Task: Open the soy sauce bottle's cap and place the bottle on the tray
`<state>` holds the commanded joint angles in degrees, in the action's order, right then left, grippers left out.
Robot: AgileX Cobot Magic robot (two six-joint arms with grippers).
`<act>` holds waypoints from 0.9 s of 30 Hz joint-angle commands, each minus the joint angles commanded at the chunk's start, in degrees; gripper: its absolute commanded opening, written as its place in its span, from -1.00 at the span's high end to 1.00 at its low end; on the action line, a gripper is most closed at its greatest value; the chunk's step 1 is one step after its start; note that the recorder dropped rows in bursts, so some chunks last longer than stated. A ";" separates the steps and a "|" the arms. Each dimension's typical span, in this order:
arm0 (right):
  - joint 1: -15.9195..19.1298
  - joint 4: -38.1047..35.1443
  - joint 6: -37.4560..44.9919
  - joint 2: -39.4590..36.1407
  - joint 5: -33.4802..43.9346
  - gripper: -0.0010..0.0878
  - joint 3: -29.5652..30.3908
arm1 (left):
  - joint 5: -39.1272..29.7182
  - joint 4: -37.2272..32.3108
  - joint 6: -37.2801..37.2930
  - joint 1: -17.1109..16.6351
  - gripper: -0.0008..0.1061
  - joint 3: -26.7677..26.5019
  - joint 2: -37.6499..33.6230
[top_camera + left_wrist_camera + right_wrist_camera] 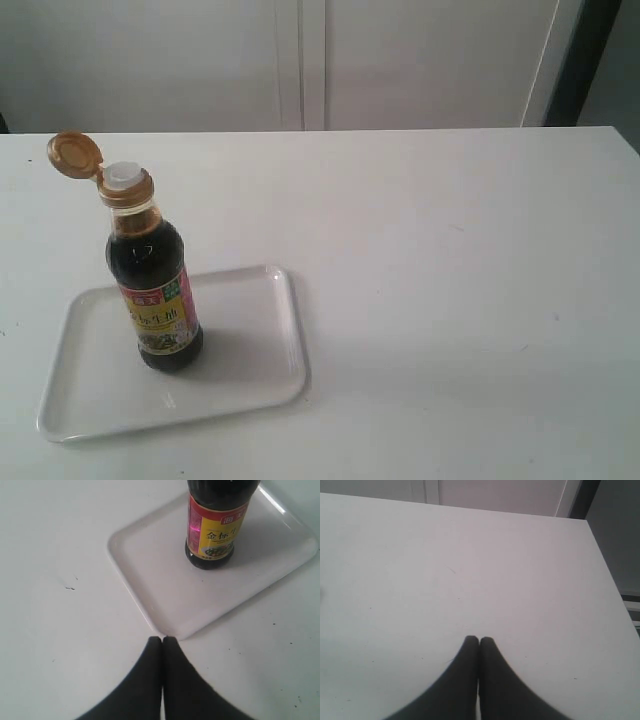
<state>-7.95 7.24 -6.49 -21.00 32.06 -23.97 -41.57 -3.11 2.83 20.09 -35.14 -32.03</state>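
On the left of the exterior view, the shallow white rectangular tray [270, 385] with rounded corners and a raised rim lies flat near the front of the plain white worktop [450, 280]. Its long sides run roughly left to right, slightly skewed. The small clear soy sauce bottle [155, 290], filled with dark liquid, stands upright on the tray's left-middle part, long axis vertical, with bare tray floor on every side of its base. Its red, yellow and green label [158, 310] faces the exterior camera. The golden-orange round flip-top cap [75, 155] is swung open, hanging from its hinge to the left of the matching collar [127, 190] and baring the white pour spout [124, 176].

To the right of the tray the worktop lies bare to its far and right edges. Behind it are pale wall panels [300, 60], and a dark upright strip [585, 60] stands at far right.

In the left wrist view the left pincer [162, 640] is clenched, black fingertips pressed together on nothing, just beside a rounded corner of the tray and apart from the bottle. In the right wrist view the right pincer [479, 640] is likewise clenched and empty, over bare worktop.
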 joint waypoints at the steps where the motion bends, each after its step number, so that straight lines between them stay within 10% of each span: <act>1: 0.00 0.00 0.00 0.00 0.00 0.98 0.00 | 0.00 0.00 0.00 0.00 0.99 0.00 0.00; 14: 0.00 0.00 0.00 0.00 0.00 0.98 0.00 | 5.43 -2.33 -2.83 -2.12 0.99 1.00 9.21; 19: 0.00 0.00 0.00 0.00 0.00 0.98 0.00 | 18.79 -0.81 -2.83 -7.68 0.99 10.86 17.28; 27: 0.00 0.00 0.00 0.00 0.00 0.98 0.00 | 21.10 1.10 -1.39 -11.42 0.99 21.38 26.59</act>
<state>-7.95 7.24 -6.49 -21.00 32.06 -23.97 -20.47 -2.01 1.44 8.66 -13.76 -5.44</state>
